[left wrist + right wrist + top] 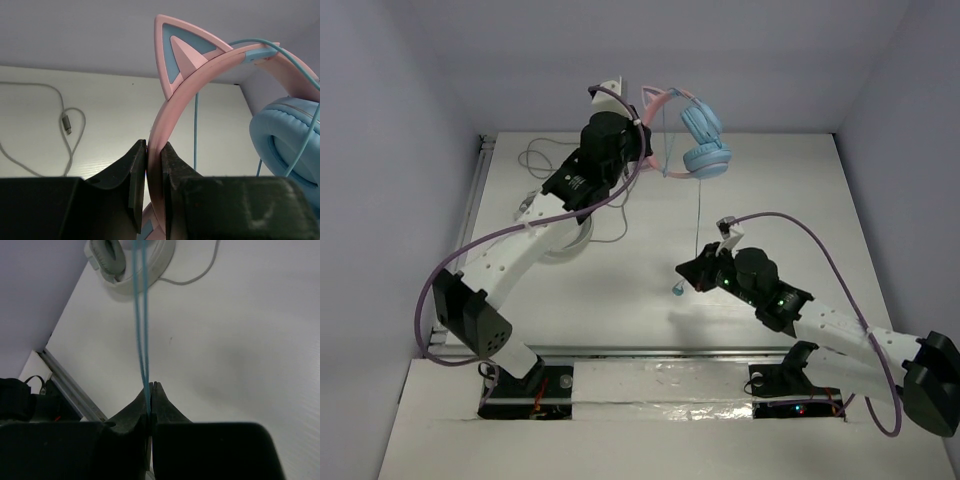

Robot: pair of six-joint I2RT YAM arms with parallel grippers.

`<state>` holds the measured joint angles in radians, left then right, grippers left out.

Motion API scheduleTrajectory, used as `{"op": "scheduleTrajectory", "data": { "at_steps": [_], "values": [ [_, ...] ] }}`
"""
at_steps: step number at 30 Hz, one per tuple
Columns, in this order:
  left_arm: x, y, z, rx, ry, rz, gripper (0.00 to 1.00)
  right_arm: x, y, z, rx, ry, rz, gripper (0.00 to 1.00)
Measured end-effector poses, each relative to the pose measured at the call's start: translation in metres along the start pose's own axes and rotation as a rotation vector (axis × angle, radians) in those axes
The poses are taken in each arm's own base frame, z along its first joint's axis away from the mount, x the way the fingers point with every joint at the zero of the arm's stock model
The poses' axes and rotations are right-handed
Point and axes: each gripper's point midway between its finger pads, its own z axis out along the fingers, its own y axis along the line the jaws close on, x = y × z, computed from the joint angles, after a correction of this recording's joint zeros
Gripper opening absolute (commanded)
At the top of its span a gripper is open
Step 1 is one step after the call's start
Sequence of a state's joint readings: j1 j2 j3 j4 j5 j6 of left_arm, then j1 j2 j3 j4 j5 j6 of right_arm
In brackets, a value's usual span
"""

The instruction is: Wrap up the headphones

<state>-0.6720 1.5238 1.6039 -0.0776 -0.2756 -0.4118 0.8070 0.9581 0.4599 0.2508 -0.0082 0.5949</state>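
The left hand (154, 170) is clamped on the pink band of the headphones (703, 140), holding them in the air above the bench (790, 210). Below the headphones, the right hand (150, 392) is closed on their thin blue cable (141, 315), which runs straight down to it.

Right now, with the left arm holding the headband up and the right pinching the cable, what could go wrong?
The cable runs straight and looks taut up from the right gripper. More pull may strain it or tug the headphones. The left gripper clamps only the thin headband, so the headphones could swing or slip out. The loose grey cable below might snag if you lower.
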Motion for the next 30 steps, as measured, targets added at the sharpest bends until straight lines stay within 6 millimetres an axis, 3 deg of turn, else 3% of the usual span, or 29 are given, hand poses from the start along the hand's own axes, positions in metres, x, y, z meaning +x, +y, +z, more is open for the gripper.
{"op": "scheduleTrajectory", "data": {
  "at_steps": [8, 15, 23, 27, 30],
  "values": [
    [0.044, 0.019, 0.027, -0.070, 0.048, -0.030, 0.00, 0.035, 0.010, 0.008, 0.005, 0.129, 0.013, 0.00],
    [0.101, 0.043, 0.035, -0.111, 0.113, -0.043, 0.00, 0.053, 0.046, 0.013, -0.064, 0.204, 0.024, 0.00],
    [0.200, 0.075, 0.015, -0.182, 0.234, 0.014, 0.00, 0.032, 0.077, 0.010, -0.134, 0.151, 0.067, 0.00],
    [0.254, 0.084, -0.011, -0.183, 0.320, 0.064, 0.00, 0.011, 0.079, 0.010, -0.115, 0.073, 0.101, 0.00],
    [0.277, 0.087, -0.033, -0.173, 0.368, 0.093, 0.00, -0.004, 0.076, 0.012, -0.076, 0.009, 0.121, 0.00]
  ]
}}
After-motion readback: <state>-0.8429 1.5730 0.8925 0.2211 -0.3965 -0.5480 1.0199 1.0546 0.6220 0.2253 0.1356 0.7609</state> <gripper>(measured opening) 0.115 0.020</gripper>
